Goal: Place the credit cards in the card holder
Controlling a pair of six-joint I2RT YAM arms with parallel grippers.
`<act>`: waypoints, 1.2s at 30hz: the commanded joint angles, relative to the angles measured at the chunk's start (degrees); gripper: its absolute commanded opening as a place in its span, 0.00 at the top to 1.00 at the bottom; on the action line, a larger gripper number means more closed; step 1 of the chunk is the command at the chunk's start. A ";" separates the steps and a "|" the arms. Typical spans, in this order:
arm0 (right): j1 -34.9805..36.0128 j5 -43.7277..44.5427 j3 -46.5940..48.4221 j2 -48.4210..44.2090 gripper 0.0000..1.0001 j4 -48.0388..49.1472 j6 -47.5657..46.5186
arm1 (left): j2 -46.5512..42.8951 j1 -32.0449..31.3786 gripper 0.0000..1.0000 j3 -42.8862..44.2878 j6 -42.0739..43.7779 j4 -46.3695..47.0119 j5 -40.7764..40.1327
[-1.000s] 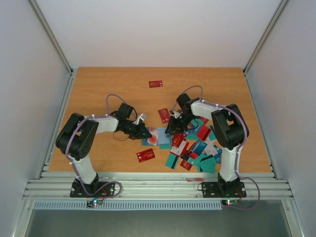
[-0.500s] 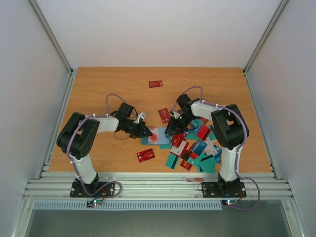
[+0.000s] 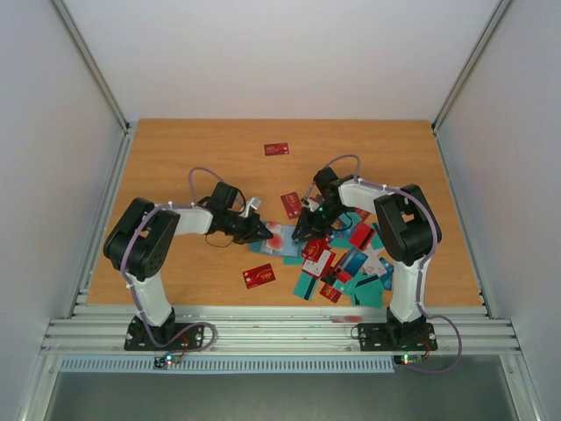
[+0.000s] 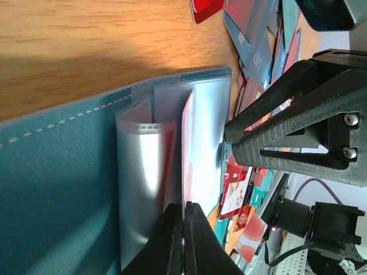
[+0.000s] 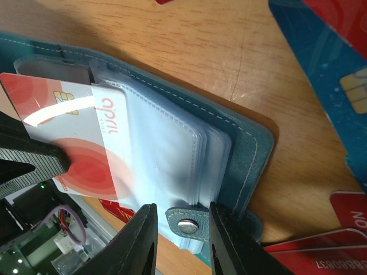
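Tight grip: left end effector (image 4: 183, 220) clamps the card (image 5: 74, 143), which sits half inside the holder (image 5: 252, 143); right end effector (image 5: 181, 220), part-open, pinches the holder's edge, bottom centre.

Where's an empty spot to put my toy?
Bare table lies beyond the lone red card and in the far-left corner. Crowded: the credit cards piled by the right arm, beside the card holder.
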 commanded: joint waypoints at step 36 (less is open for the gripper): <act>0.11 -4.20 -1.74 1.17 0.73 2.34 5.02 | 1.78 -3.98 0.87 2.49 1.78 -5.64 -2.52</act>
